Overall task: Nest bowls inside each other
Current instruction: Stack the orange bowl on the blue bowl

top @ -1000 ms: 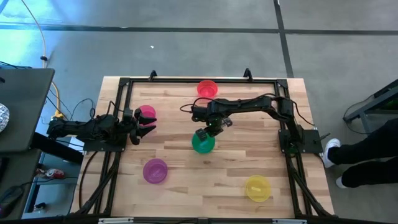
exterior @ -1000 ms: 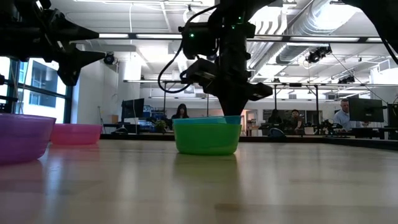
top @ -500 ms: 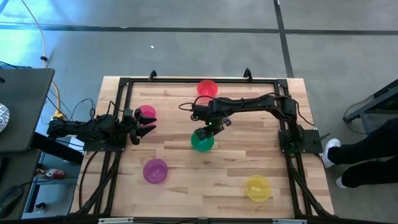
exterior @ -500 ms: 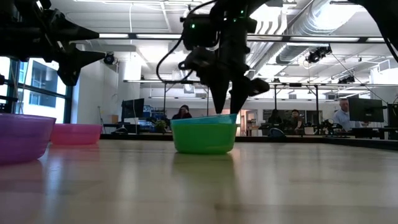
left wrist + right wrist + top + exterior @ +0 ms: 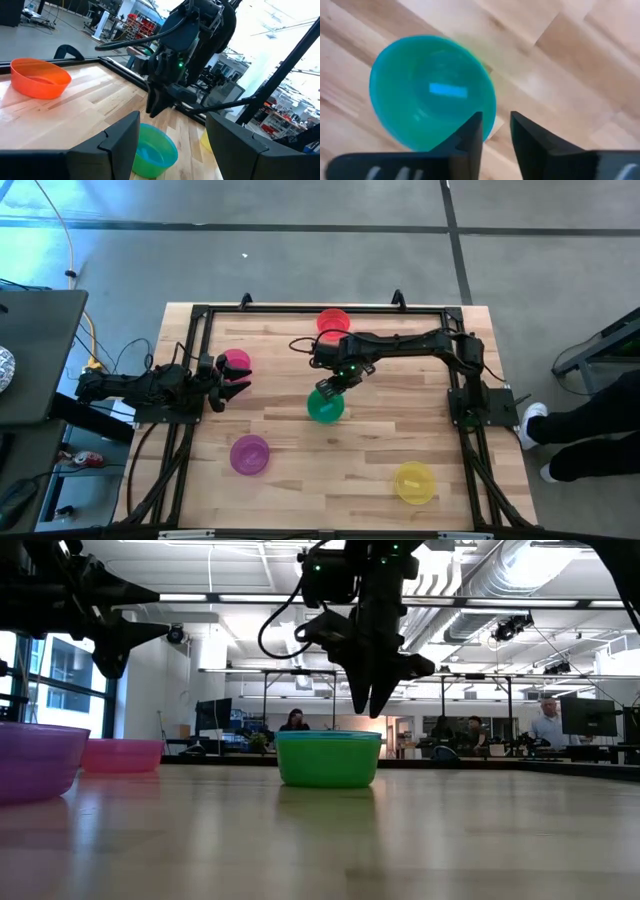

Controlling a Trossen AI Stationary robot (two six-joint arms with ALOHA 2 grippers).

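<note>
A: Where are the bowls?

B: A small round translucent blue plastic bowl [image 5: 427, 107] sits nested inside the green plastic bowl [image 5: 325, 408] of like size, near the middle of the wooden table [image 5: 300, 480]. In the low view only a thin blue rim shows above the green wall [image 5: 328, 760].

A: Is anything holding that pair?

B: No. The right gripper [image 5: 331, 385] hangs just above the far edge of the stack, apart from it, fingertips pointing down. Its two dark fingers [image 5: 470, 131] stand a narrow gap apart with nothing between them (the right wrist view shows bare wood through the gap), so it is released and empty.

A: And the other bowls?

B: The red translucent bowl [image 5: 333, 321] is at the far edge, beyond the right arm. The pink translucent bowl [image 5: 236, 363] lies on the left side, just beside the left gripper [image 5: 232, 379]. The purple translucent bowl [image 5: 249, 454] is nearer and left of centre; the yellow translucent bowl [image 5: 415, 482] sits at the near right.

A: What about the left gripper?

B: It waits at the left edge of the table, fingers spread wide, holding nothing, close to the pink bowl but not around it.

A: Anything beyond the table?

B: People sit at desks in the room behind.
</note>
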